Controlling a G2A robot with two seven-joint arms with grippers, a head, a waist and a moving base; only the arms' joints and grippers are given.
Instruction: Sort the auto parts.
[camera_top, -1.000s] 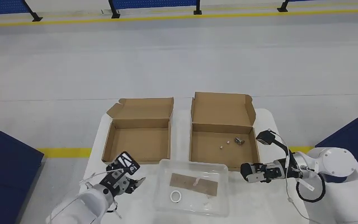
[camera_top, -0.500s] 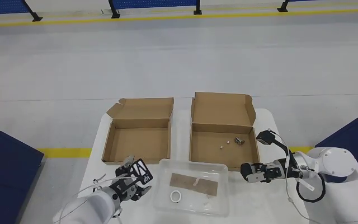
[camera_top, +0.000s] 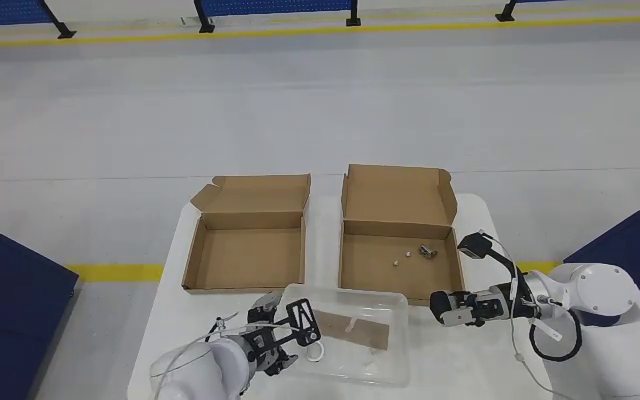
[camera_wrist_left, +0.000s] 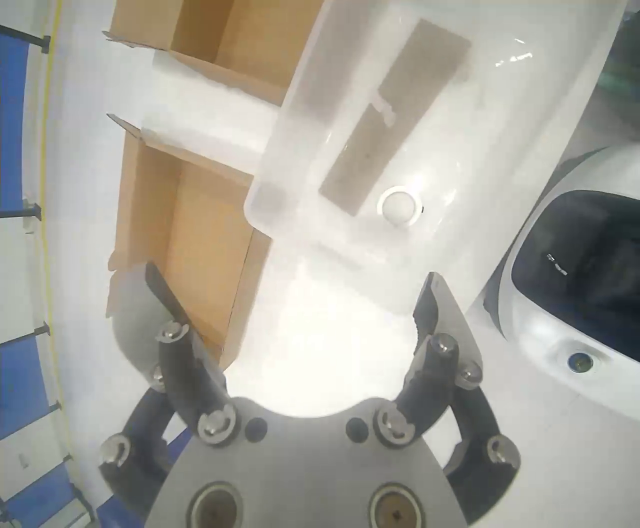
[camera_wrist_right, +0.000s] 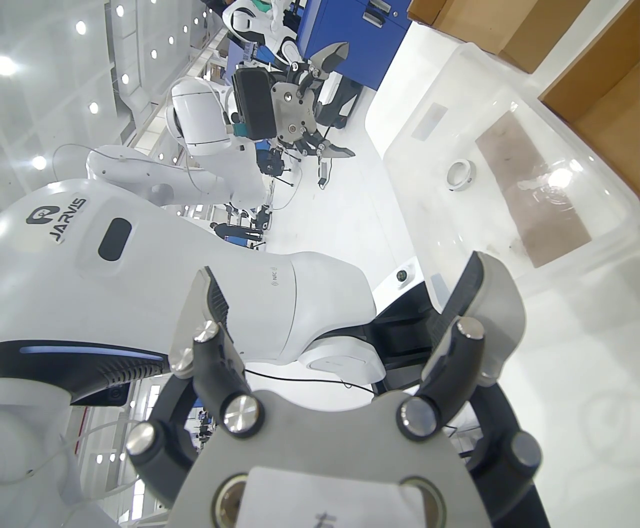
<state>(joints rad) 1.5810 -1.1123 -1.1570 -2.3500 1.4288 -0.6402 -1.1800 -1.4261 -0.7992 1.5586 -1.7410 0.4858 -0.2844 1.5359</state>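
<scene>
Layout of the white table (camera_top: 455, 365), with positions given relative to the clear rectangular plastic bin (camera_top: 392, 372) at its near edge.

Beyond the bin's far left corner lies an open brown cardboard box (camera_top: 245, 255), lid flap folded back, with nothing visible on its floor. The left gripper (camera_wrist_left: 292, 280) is held in the air at the bin's left end, pointed along the bin; its two dark fingers (camera_wrist_left: 162, 292) are spread wide apart and carry nothing.

Inside the bin, near its left end and on the near side, rests a small white ring (camera_wrist_left: 400, 206), lying flat on the bin floor. Just beside the ring, running along the middle of the bin, is a flat brown cardboard strip (camera_wrist_left: 395, 110) with a small pale piece (camera_wrist_left: 385, 107) on top of it; what that piece is cannot be told.

Directly behind the bin's right half stands a second open brown cardboard box (camera_top: 375, 275). On its floor, towards the far right corner, lie a small grey metal part (camera_top: 427, 250) and, nearer the bin, two tiny pale parts (camera_top: 397, 262), a little apart from each other.

Just off the bin's right end, high over the table, sits the right gripper (camera_wrist_right: 342, 272), facing the bin's end wall. Its jaws are parted and hold nothing.
</scene>
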